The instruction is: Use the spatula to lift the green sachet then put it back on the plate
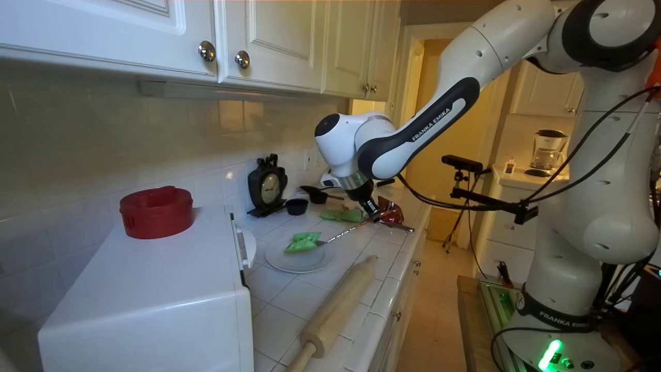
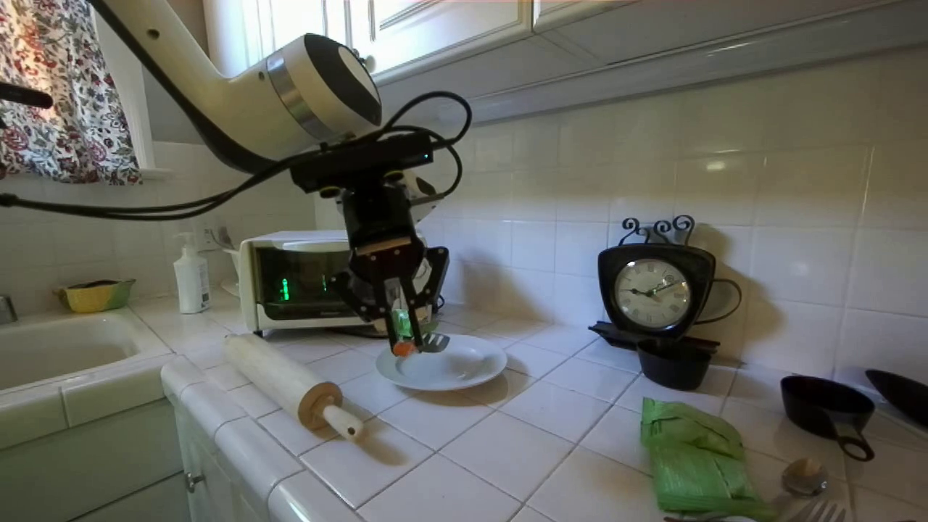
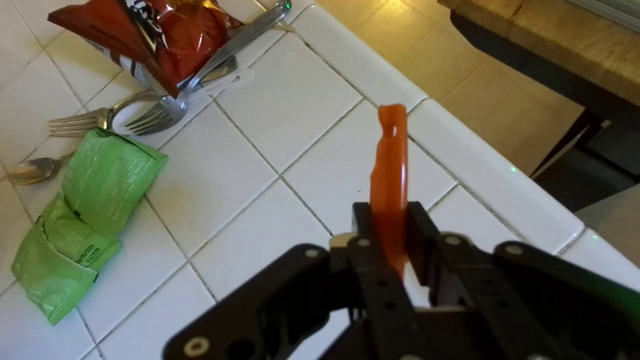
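Currently, my fingers grip the spatula, its far end at the sachet, on or just above the plate, I cannot tell which; lifting seems in hand, setting back left.

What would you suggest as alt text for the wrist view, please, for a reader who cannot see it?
The gripper is closed on the spatula's orange handle over a white tiled counter. In the picture's left half lie a creased green packet, a spoon, forks and a glossy red bag; floor shows beyond the counter's edge at upper right.
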{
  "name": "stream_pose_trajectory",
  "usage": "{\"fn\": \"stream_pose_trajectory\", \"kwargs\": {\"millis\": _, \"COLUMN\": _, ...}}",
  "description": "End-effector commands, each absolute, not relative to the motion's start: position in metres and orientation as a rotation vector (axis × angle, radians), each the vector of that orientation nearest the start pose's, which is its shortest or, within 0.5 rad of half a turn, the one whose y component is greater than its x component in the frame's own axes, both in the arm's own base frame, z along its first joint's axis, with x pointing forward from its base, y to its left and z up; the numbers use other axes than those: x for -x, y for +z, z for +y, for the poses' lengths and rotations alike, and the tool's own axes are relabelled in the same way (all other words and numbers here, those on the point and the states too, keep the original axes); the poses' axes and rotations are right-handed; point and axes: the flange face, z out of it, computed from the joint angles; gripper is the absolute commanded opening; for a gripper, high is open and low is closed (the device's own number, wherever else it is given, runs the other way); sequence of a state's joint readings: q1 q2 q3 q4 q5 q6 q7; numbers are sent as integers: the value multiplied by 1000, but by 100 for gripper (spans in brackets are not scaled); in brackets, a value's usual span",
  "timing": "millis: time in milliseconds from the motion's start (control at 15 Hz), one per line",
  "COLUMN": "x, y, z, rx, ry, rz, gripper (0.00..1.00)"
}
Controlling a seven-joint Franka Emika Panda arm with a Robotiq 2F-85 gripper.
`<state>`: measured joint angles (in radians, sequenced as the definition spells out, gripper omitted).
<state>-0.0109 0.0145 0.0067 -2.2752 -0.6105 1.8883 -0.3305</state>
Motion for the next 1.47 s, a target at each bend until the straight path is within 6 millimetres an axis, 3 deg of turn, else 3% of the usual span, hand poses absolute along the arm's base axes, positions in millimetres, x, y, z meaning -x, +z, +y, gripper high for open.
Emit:
{"fn": "stream_pose_trajectory", "kwargs": {"millis": 0, "x": -463, "y": 354, "z": -48, "rx": 3300, "ry": 759, "rz": -1119, "gripper": 5}}
{"fn": "stream_pose_trajectory", "kwargs": {"millis": 1400, "x": -433, "y": 432, "z": -49, "rx": 3331, "ry": 611, "rz": -1097, "gripper": 5}}
